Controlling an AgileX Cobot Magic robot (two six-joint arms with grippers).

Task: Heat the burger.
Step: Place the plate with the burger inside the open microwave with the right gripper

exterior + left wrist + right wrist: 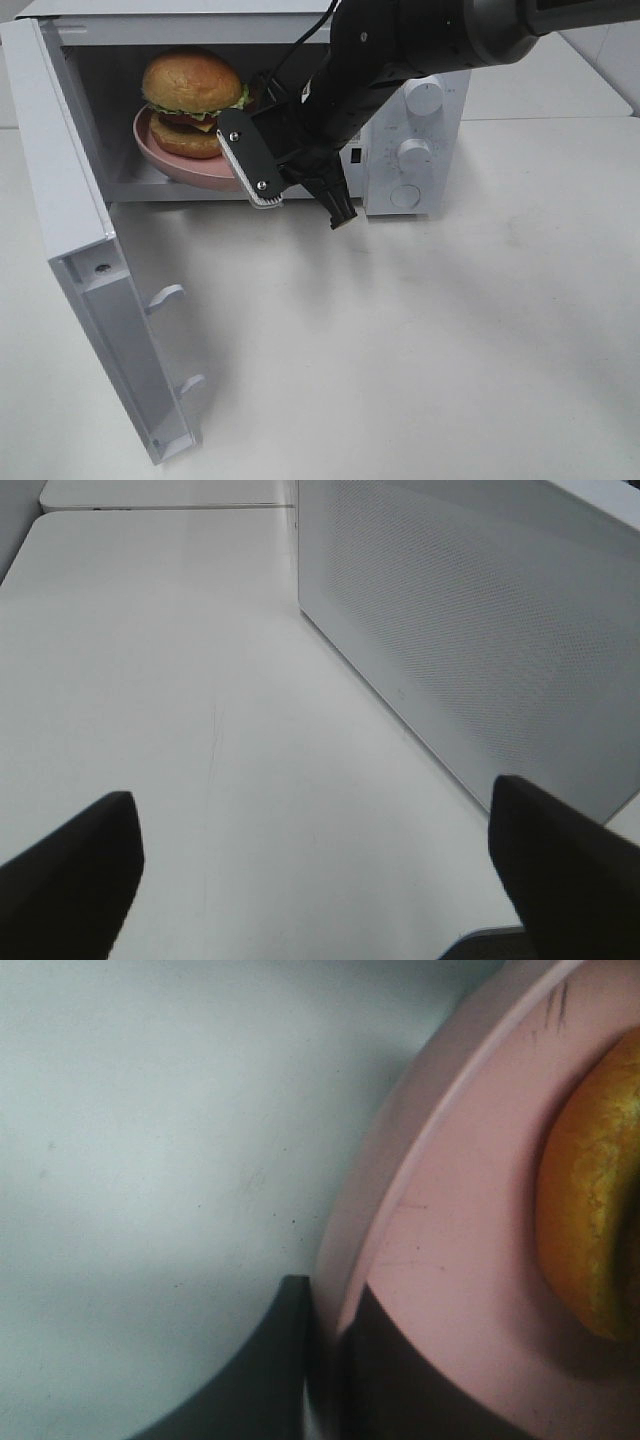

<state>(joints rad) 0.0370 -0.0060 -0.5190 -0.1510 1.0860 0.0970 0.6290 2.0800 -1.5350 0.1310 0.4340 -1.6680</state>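
My right tool (333, 1360) pinches the rim of the pink plate (165, 158) carrying the burger (193, 98) at the front edge of the open microwave's (425, 150) floor, left tool (315, 875) spread idle, so loading looks nearly done and next I must release, withdraw and shut the door (75, 230).

Soft, even light from above fills the high view: the white table (430, 350) is bright without glare, the cavity of the microwave (440, 150) is dimmer, and the arm (400, 50) throws a broad, faint shadow in front of the microwave. Beside the microwave, the left wrist view is pale and slightly washed out, the left gripper's fingers (70, 870) dark, blurred shapes. Inside the microwave, the right wrist view is fairly sharp on the pink plate (450, 1240) and burger (590, 1200); only the right gripper's fingers (250, 1380) are out of focus.
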